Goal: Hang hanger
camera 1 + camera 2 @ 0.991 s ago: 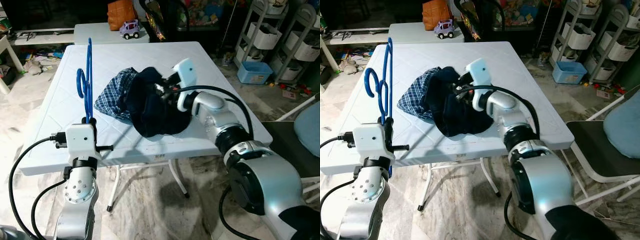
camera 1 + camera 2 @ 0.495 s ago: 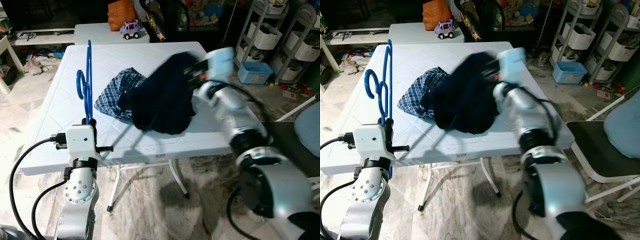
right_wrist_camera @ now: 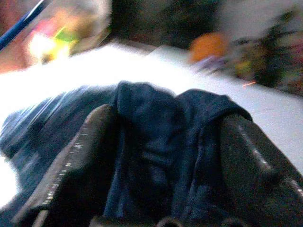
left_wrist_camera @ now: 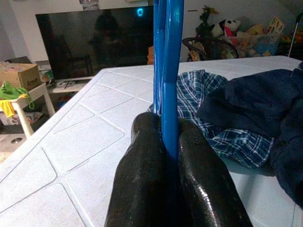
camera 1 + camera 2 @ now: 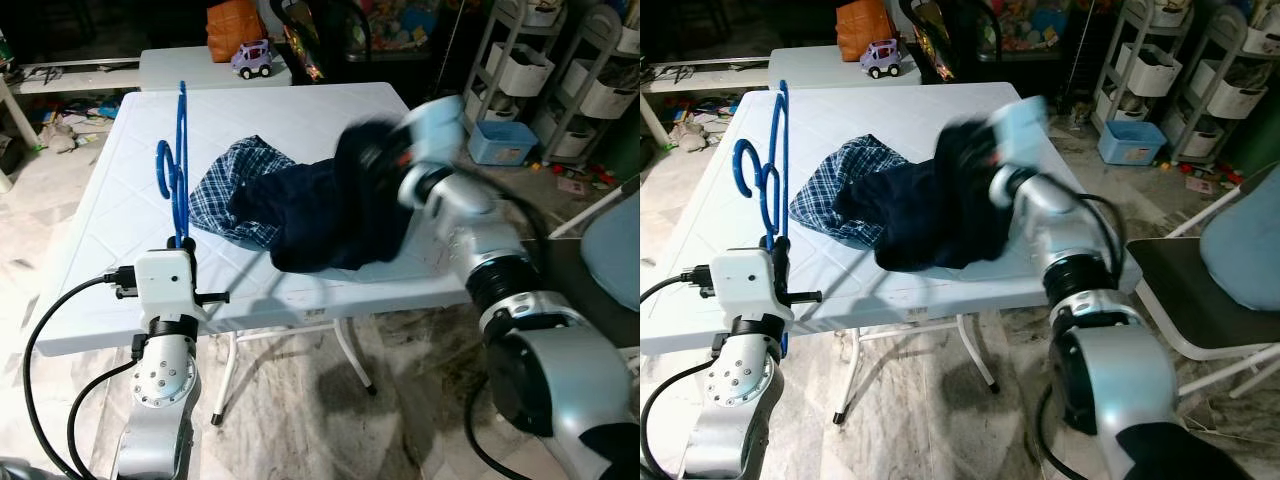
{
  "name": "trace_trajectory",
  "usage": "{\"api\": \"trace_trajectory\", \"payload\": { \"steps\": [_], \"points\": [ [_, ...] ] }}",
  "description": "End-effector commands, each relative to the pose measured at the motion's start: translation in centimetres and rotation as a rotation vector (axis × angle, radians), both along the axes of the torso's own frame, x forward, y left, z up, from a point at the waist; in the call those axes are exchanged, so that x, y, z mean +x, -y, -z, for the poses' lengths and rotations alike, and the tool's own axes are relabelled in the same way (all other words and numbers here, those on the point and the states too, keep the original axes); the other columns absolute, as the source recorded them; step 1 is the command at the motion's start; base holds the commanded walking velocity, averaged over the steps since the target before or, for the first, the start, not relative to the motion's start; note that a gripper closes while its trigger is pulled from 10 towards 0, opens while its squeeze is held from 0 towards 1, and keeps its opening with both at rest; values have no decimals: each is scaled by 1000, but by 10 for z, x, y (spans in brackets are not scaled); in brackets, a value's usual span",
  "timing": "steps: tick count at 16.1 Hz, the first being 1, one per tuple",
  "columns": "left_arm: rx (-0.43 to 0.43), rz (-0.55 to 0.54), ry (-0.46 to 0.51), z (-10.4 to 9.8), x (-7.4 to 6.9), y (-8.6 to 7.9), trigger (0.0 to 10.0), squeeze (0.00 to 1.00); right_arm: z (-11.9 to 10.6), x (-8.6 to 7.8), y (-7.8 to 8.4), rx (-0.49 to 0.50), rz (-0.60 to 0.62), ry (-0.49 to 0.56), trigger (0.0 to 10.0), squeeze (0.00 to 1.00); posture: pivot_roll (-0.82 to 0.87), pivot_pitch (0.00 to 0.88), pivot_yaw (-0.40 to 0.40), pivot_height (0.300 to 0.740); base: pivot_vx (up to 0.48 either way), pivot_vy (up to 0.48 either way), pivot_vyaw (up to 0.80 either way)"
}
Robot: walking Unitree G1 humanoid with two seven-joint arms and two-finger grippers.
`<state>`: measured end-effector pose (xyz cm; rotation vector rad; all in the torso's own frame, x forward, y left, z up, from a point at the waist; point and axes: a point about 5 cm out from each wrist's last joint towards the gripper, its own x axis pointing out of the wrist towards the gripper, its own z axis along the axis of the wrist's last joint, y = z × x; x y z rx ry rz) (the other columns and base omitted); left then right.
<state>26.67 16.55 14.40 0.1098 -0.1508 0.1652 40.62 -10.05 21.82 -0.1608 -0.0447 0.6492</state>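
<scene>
The left end effector [image 4: 163, 156] is clenching the blue hanger [image 5: 178, 165], its two black fingers [image 4: 142, 161] pressed against the shaft on either side, and is holding it upright above the near left part of the white tabletop [image 5: 300, 120]. The right end effector [image 3: 161, 156] is gripping a fold of the dark navy garment [image 5: 335, 215], the cloth bunched between its fingers, and is lifting that end off the tabletop; the arm is blurred in the head views. The rest of the garment is draping down onto the tabletop, partly overlapping a blue plaid garment [image 5: 235, 185] lying beside it, between the two arms.

The step in hand looks like raising the navy garment so it can be put on the hanger. The next move is likely calling for bringing cloth and hanger together, finding an opening and threading one hanger arm into it, while keeping the plaid piece from dragging along
</scene>
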Motion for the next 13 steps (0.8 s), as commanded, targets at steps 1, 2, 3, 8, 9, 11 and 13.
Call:
{"api": "trace_trajectory", "payload": {
  "steps": [1,2,3,8,9,11,13],
  "points": [
    [2,7,7,-1,1,0,10000,0,6,-3,0,-64,-49,-20,10000,1000,25,65,-45,740,0,0,0],
    [1,8,7,-1,2,0,10000,0,11,-6,-1,-101,-96,-32,10000,1000,22,65,-48,740,0,0,0],
    [0,9,6,-1,2,1,10000,0,10,-6,1,-109,-96,-26,10000,1000,22,65,-48,740,0,0,0],
    [-2,9,1,0,1,2,10000,0,-52,6,39,204,226,231,10000,1000,22,65,-49,740,0,0,0],
    [-2,7,2,0,1,1,10000,0,-61,7,51,280,274,251,10000,1000,21,64,-48,740,0,0,0],
    [-2,9,3,0,2,1,10000,0,-59,7,55,299,291,228,10000,1000,18,63,-46,740,0,0,0],
    [-2,14,2,0,3,2,10000,0,-39,8,50,122,235,141,10000,1000,18,60,-44,740,0,0,0]
  ]
}}
